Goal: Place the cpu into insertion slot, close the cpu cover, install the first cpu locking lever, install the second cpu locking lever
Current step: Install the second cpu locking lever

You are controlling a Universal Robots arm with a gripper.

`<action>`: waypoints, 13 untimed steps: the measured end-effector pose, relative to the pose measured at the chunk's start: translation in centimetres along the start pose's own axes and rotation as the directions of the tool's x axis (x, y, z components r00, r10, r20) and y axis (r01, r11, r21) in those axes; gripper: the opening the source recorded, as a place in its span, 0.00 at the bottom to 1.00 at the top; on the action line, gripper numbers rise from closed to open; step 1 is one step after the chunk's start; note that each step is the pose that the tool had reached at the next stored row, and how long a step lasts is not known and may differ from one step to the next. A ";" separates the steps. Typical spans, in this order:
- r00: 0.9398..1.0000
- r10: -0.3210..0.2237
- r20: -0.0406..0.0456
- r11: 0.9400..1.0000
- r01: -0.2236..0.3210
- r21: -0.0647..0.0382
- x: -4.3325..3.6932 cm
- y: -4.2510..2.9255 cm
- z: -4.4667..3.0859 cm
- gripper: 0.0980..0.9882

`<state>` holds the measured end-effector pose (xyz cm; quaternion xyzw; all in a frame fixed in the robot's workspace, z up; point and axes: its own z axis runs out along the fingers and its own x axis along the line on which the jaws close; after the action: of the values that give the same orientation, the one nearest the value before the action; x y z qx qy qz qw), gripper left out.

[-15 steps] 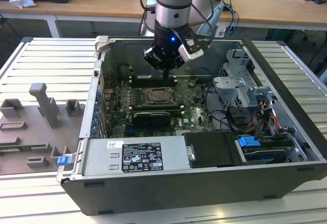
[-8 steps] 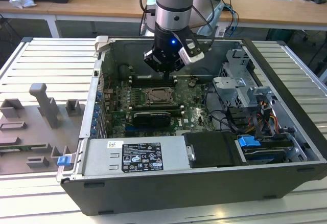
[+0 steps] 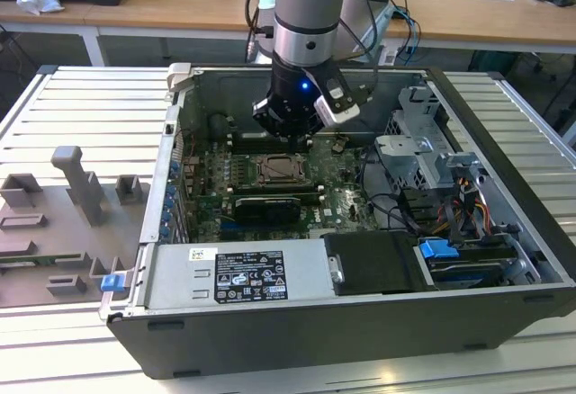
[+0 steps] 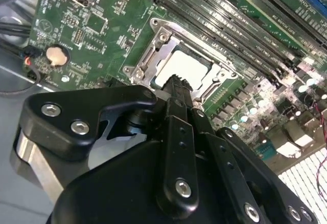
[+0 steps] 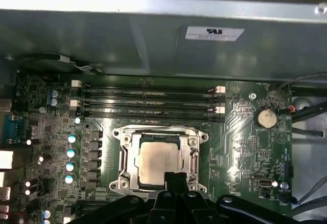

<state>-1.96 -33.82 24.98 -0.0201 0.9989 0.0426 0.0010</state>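
Gripper (image 5: 174, 179) above cpu (image 5: 157, 161) (cover (image 5: 194, 152) down), memory slots (image 5: 148, 101) beside

An open computer case (image 3: 297, 322) lies on a slatted metal table (image 3: 81, 106).

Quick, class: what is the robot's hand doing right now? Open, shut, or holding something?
Hand: shut, holding nothing, its tip just above the cpu seated in the insertion slot.

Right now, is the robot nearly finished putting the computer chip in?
Partly. The cpu already sits in the insertion slot, and the cpu cover looks folded down around it. The gripper hovers at the socket's edge, holding nothing I can see. Whether either locking lever is fastened, I cannot tell.
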 end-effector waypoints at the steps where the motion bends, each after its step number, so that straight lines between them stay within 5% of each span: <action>1: 1.000 0.000 -0.001 1.000 0.000 0.000 0.01 -0.25 0.21 0.01; 13: 1.000 -0.010 -0.001 1.000 0.010 -0.002 0.20 -3.27 0.67 0.01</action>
<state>-2.04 -37.03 24.03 -0.0251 0.9987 0.0434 0.0006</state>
